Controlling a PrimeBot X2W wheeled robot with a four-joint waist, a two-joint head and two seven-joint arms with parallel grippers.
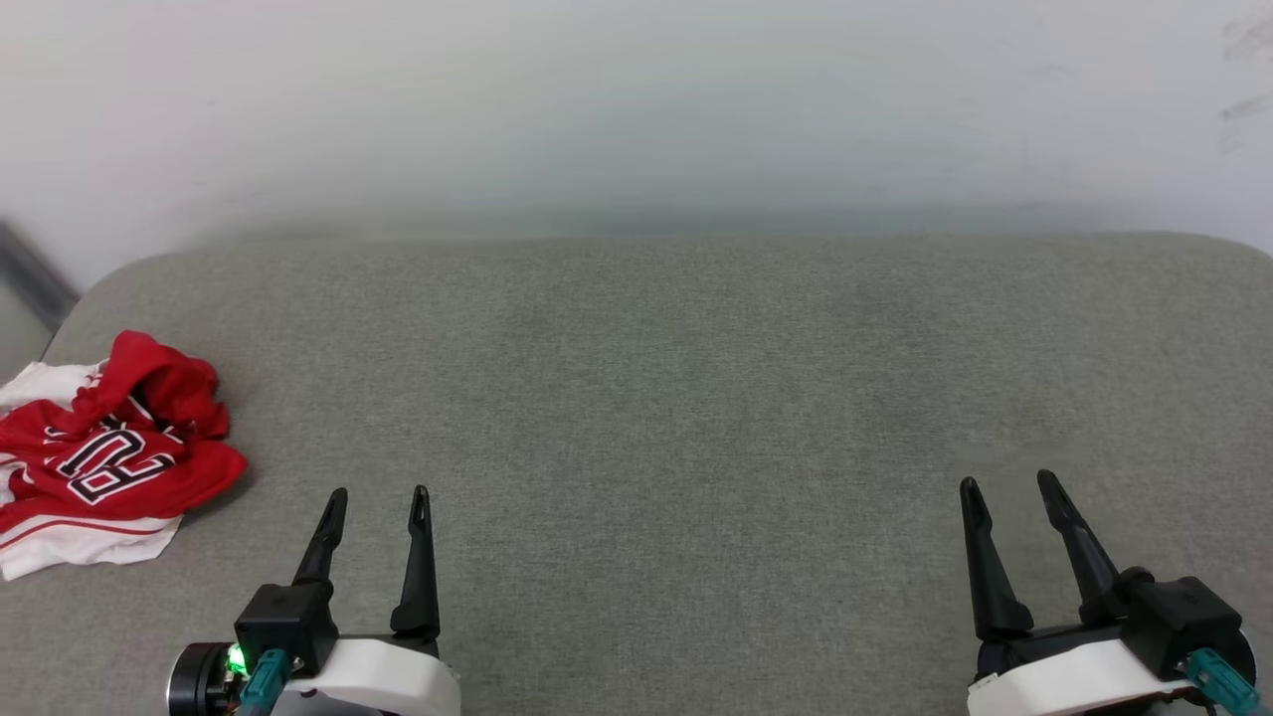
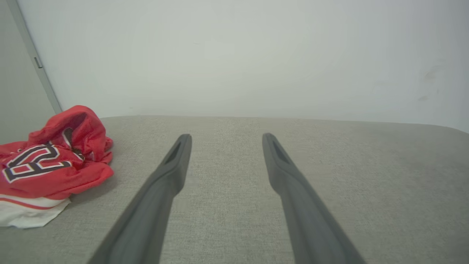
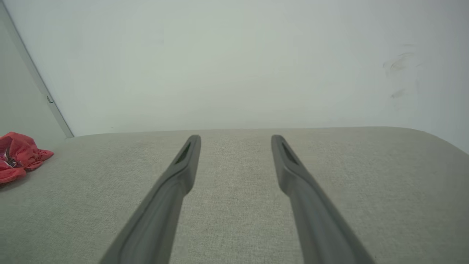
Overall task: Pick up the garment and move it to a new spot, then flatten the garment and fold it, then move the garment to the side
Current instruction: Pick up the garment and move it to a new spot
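A wide pad covered in grey woven fabric [image 1: 636, 398] fills the lower two thirds of the head view, its far corners rounded, with a plain pale wall [image 1: 636, 99] right behind it. A few faint dark scuffs [image 1: 1243, 109] mark the wall at the upper right of the frame.

The garment [image 1: 109, 447] lies in a crumpled heap at the left edge of the frame, about halfway down, near the pad's left side. It is mostly red, bunched up into a hump at the top, with black white-outlined lettering showing across the middle and a white part with a red stripe spread flat at the bottom. It is not laid out or folded.

The left gripper [image 1: 380, 491] sits at the lower left of the frame, fingers pointing up the picture and spread apart with bare pad between them; it holds nothing. It is near the heap, just to the right of it, but not touching. A small green light [image 1: 237, 658] glows on its wrist. The right gripper [image 1: 1007, 479] is at the lower right, well apart from the shirt, its two fingers likewise parted and empty, leaning slightly towards the left.

In the left wrist view a thin grey strip [image 2: 34, 58] runs down the wall at the upper left, above the heap.
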